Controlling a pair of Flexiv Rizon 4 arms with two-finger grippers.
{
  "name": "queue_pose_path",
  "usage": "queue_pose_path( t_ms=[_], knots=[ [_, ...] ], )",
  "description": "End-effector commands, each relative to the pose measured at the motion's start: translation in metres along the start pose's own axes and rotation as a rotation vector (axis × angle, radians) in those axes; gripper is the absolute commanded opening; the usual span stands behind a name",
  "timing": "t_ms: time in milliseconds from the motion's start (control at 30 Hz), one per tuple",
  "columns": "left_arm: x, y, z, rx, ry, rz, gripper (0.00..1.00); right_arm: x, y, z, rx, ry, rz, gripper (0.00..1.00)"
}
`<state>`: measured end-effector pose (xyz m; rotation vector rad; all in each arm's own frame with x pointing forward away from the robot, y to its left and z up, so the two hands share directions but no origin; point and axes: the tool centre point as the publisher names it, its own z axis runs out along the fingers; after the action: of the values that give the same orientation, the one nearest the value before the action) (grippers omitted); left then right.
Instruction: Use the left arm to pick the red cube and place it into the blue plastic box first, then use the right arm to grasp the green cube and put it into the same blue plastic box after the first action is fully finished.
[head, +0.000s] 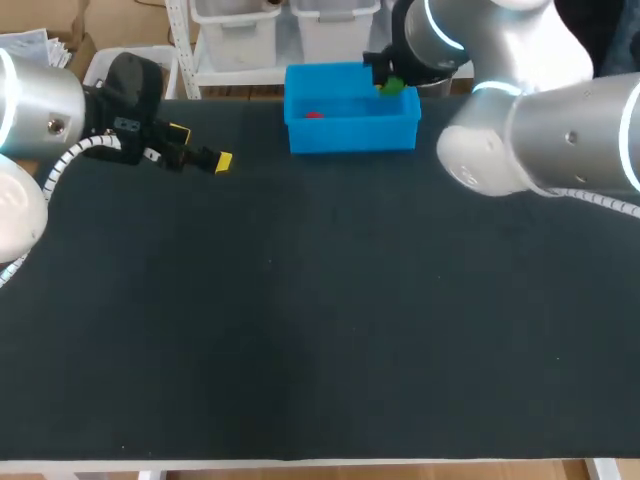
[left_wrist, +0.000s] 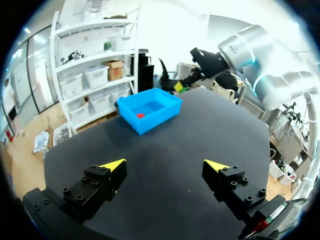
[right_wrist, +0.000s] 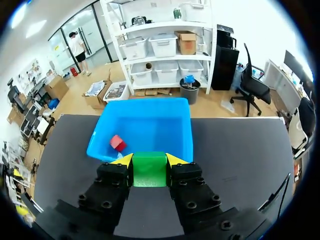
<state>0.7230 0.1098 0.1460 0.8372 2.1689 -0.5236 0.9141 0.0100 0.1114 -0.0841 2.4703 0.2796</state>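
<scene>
The blue plastic box (head: 352, 132) stands at the table's far edge, with the red cube (head: 314, 115) lying inside near its left end. My right gripper (head: 390, 84) hangs over the box's right part, shut on the green cube (head: 392, 87). In the right wrist view the green cube (right_wrist: 149, 168) is pinched between both fingers, just above the near rim of the box (right_wrist: 141, 126), and the red cube (right_wrist: 118, 143) rests in the box ahead. My left gripper (head: 205, 158) is open and empty at the far left; its view shows the box (left_wrist: 150, 110) and the red cube (left_wrist: 140, 115) well ahead.
The dark table mat (head: 320, 320) stretches bare from the box to the front edge. My right arm's elbow (head: 540, 140) hangs over the far right of the table.
</scene>
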Motion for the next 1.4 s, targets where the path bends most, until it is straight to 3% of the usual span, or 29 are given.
queue_pose_path(
  t_ms=[33,467,1033,1267,1300,1333,1367,1400],
  knots=[
    [0.002,0.002,-0.001,0.008,-0.011,0.003,1.00,-0.021,-0.001,0.034,-0.009,0.048,-0.001,0.00],
    [0.002,0.002,-0.001,0.008,-0.011,0.003,1.00,-0.038,-0.001,0.059,-0.028,0.060,-0.014,0.00],
    [0.002,0.002,-0.001,0.008,-0.011,0.003,1.00,-0.027,-0.010,0.097,-0.028,0.126,-0.011,0.00],
    [0.002,0.002,-0.001,0.008,-0.011,0.003,1.00,-0.022,-0.007,0.101,-0.039,0.144,-0.021,0.00],
    [0.002,0.002,-0.001,0.008,-0.011,0.003,1.00,-0.023,-0.007,0.101,-0.040,0.145,-0.024,0.24],
    [0.002,0.002,-0.001,0.008,-0.011,0.003,1.00,-0.024,-0.006,0.099,-0.040,0.145,-0.025,0.56],
    [0.002,0.002,-0.001,0.008,-0.011,0.003,1.00,-0.025,-0.005,0.098,-0.042,0.144,-0.030,1.00],
    [0.002,0.002,-0.001,0.008,-0.011,0.003,1.00,-0.026,-0.003,0.096,-0.046,0.140,-0.037,1.00]
  ],
)
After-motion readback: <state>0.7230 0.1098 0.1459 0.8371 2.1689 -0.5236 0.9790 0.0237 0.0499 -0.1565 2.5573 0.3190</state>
